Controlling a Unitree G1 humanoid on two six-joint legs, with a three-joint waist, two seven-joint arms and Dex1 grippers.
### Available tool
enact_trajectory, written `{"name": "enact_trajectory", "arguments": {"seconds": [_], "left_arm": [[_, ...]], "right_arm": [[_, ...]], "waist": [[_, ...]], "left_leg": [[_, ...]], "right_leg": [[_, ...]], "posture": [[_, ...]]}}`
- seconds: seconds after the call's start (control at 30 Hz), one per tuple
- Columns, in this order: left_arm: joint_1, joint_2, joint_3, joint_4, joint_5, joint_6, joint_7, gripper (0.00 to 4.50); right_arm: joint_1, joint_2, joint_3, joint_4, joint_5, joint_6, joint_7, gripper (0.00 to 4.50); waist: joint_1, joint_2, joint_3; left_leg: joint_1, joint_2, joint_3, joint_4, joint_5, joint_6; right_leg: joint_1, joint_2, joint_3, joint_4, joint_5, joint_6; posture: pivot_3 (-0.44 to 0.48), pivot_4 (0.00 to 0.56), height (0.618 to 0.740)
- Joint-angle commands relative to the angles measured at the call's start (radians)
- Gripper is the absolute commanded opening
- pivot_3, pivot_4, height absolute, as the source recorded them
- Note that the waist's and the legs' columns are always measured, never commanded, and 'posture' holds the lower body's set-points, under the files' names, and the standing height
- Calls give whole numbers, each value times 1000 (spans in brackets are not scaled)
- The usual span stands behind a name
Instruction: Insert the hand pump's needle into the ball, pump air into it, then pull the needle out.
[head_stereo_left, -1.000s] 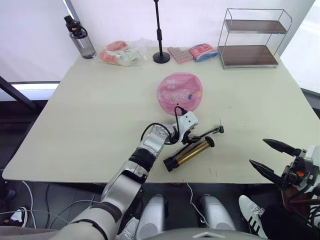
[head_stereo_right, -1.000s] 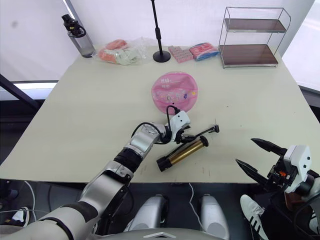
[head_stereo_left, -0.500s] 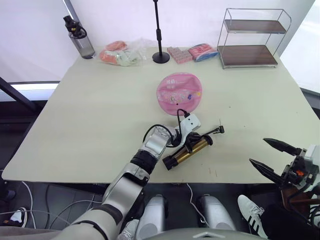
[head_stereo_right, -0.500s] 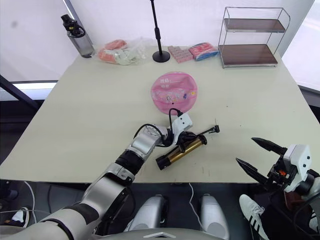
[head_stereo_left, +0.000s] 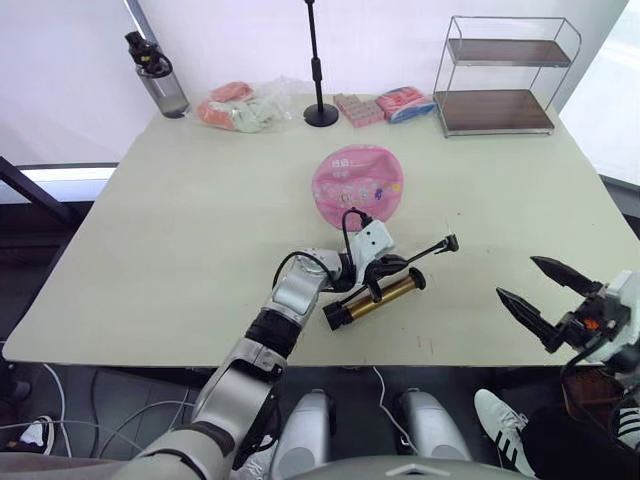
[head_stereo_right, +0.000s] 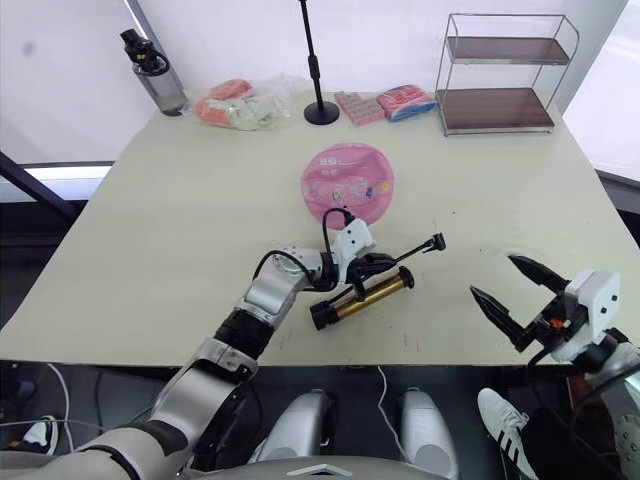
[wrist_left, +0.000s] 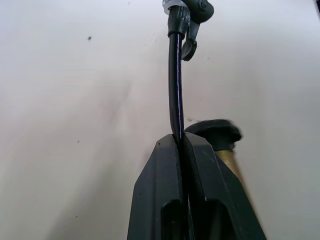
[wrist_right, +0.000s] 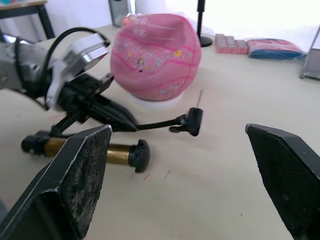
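Since a second ago our left gripper (head_stereo_left: 392, 268) has pinched the hand pump's (head_stereo_left: 372, 301) thin black hose (wrist_left: 174, 85) and raised it — the needle (wrist_right: 199, 97) now stands upright beyond the fingertips. We see the fingers pressed together on the hose, the gold barrel lying on the table (head_stereo_left: 200, 220) just beside them. Beside that gripper sits the ball (head_stereo_left: 360, 187), close to the needle but apart from it. Our right gripper (head_stereo_left: 535, 290) hovers well off to the side, fingers spread wide and grasping nothing.
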Motion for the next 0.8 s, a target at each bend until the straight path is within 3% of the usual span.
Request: {"name": "enact_trajectory", "arguments": {"seconds": [0.03, 0.4, 0.8], "left_arm": [[6, -6, 46, -59, -80, -35, -45, 23], [29, -33, 83, -106, -205, -5, -124, 23], [37, -21, 70, -137, -219, 23, -149, 23]], "right_arm": [[-45, 44, 21, -71, 65, 114, -145, 4500], [-246, 145, 87, -96, 390, 428, -440, 4500], [-322, 147, 77, -49, 569, 527, -540, 4500]], "waist": [[0, 0, 0], [-6, 1, 0], [-3, 0, 0]], "left_leg": [[0, 0, 0, 0, 0, 0], [-1, 0, -1, 0, 0, 0], [-2, 0, -2, 0, 0, 0]], "right_leg": [[0, 0, 0, 0, 0, 0], [0, 0, -1, 0, 2, -4], [0, 0, -1, 0, 2, -4]], "posture": [[0, 150, 731], [0, 150, 731], [0, 150, 731]]}}
